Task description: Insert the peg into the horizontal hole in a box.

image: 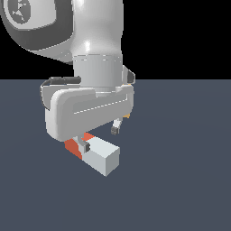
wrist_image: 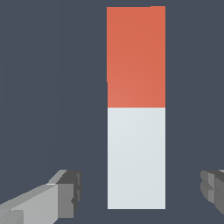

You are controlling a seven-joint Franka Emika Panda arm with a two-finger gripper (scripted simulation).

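The peg (image: pixel 100 155) lies flat on the dark floor, its white half towards the exterior camera and its red-orange half (image: pixel 72 146) partly under the hand. In the wrist view the peg (wrist_image: pixel 136 107) runs straight down the picture. My gripper (image: pixel 99 137) is open and low over the peg, one finger on each side of the white half with a gap to it. The wrist view shows the gripper (wrist_image: pixel 140 192) with both fingertips (wrist_image: pixel 65 192) well apart. Only a thin tan-orange sliver of the box (image: pixel 128 116) shows behind the hand. The hole is hidden.
The arm's large white links (image: pixel 90 45) fill the upper left of the exterior view and cover what lies behind them. Dark floor (image: pixel 180 180) stretches around the peg.
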